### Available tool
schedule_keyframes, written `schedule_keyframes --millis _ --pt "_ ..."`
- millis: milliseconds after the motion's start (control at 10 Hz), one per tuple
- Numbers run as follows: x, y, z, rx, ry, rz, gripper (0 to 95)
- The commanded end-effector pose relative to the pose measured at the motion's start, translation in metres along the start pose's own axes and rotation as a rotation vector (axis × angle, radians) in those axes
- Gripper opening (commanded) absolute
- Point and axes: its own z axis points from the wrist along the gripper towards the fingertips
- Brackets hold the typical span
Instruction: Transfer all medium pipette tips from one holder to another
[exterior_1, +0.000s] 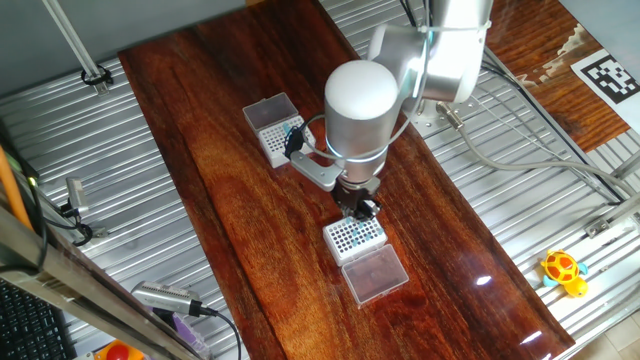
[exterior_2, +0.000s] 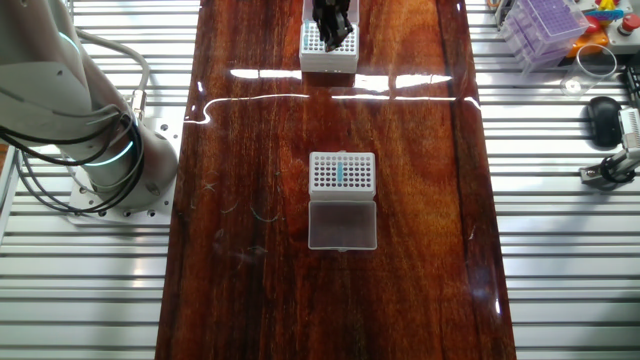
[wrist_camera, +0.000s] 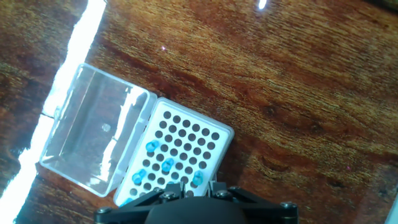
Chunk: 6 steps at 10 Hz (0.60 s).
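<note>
Several teal-blue medium pipette tips (wrist_camera: 168, 165) stand scattered in a white rack (wrist_camera: 205, 138) right under my gripper (wrist_camera: 196, 186). This rack's clear lid (wrist_camera: 93, 146) lies open beside it. My gripper (exterior_1: 360, 208) hangs low over that rack (exterior_1: 356, 235); its fingers stand a little apart, with only rack holes showing between them. A second white rack (exterior_2: 342, 172) sits mid-table, holding a short column of teal tips (exterior_2: 340, 173), and my gripper (exterior_2: 333, 28) is far from it.
The second rack (exterior_1: 272, 130) has its lid (exterior_2: 342, 222) folded open. The near rack's lid (exterior_1: 375, 272) lies flat on the dark wooden table (exterior_1: 230, 200). Ribbed metal borders flank the wood. A purple tip box (exterior_2: 545, 25) and a yellow toy (exterior_1: 563, 270) lie off to the side.
</note>
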Motion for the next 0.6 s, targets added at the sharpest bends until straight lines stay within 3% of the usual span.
schedule_keyframes --millis 100,300,400,600 --pt "-0.002 0.0009 0.0009 0.001 0.0 0.0 19.0" --pt "-0.0039 0.0021 0.0022 0.003 0.001 0.0 19.0" --pt "-0.0045 0.0026 0.0027 0.003 0.001 0.0 0.0" --pt "-0.0052 0.0034 0.0035 0.005 0.001 -0.003 0.0"
